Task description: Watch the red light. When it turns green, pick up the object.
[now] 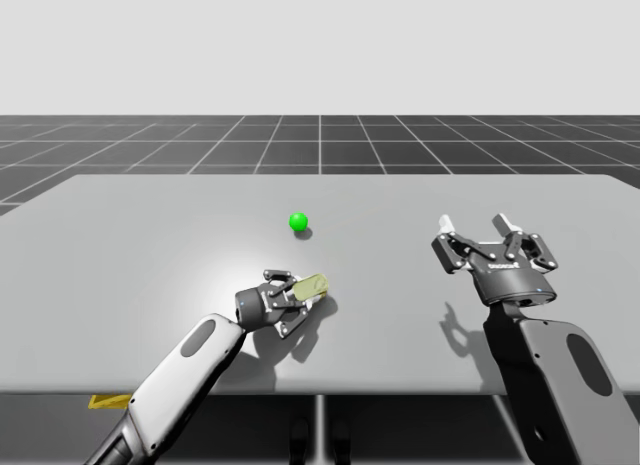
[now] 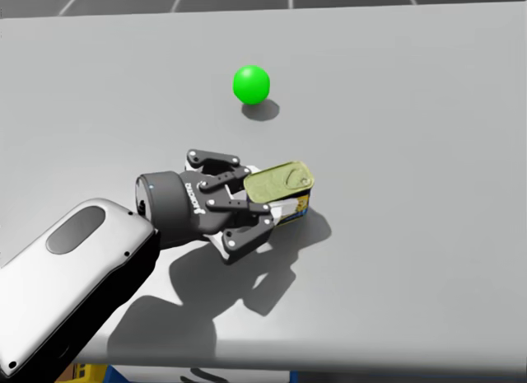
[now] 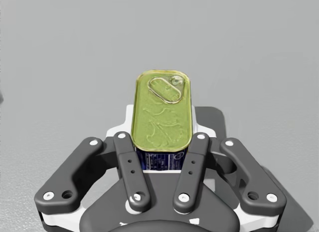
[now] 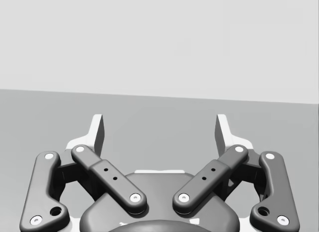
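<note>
High view: green light (image 1: 298, 222) on grey table (image 1: 150, 245). Left gripper (image 1: 305, 300) grasps the gold-lidded rectangular tin (image 1: 311, 286) on the light's near side. Right gripper (image 1: 476, 230) released, well apart.
Head view: tin (image 2: 278, 185) clamped sideways.
Left wrist view: both fingers (image 3: 128, 157) press the tin's (image 3: 162, 117) sides.
Right wrist view: fingers (image 4: 97, 129) spread wide.

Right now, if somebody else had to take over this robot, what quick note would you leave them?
Left gripper: shut on the gold-topped rectangular tin, fingers on its two long sides.
Right gripper: open, holding nothing, above the table on my right.
Light: green, on the table beyond the tin.
Done: the go signal is showing and the tin is grasped.
Left: raise the tin. I cannot tell whether it has left the table yet.
</note>
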{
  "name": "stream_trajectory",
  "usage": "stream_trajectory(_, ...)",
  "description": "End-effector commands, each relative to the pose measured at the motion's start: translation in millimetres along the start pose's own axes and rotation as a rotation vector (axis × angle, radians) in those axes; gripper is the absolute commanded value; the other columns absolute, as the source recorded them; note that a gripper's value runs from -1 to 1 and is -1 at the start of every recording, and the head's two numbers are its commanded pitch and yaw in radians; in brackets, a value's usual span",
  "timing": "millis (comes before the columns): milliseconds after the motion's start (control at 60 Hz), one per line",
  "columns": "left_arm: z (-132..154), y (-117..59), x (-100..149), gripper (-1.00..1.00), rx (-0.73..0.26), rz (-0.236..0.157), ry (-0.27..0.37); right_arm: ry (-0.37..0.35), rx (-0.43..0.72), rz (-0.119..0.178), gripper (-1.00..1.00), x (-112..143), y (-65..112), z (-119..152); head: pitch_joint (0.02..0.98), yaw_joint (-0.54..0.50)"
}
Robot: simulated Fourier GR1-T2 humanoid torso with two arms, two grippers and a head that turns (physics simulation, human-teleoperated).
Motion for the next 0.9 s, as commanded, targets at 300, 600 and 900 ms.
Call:
stream_trajectory(300, 6.1, -8.4, -17.9, 1.0, -0.103, -0.03, 0.072, -0.003, -0.003, 0.001, -1.0, 0.6, -1.5, -1.2, 0.601, 0.08)
stream_trajectory(600, 6.1, -10.1, -17.7, 1.0, -0.105, -0.036, 0.075, 0.0, -0.006, 0.012, -1.0, -1.0, -1.4, -0.7, 0.459, 0.08)
stream_trajectory(900, 22.2, -2.6, 34.4, 1.0, -0.043, -0.133, 0.003, -0.007, -0.014, 0.019, -1.0, -0.9, -1.8, -1.1, 0.46, 0.09)
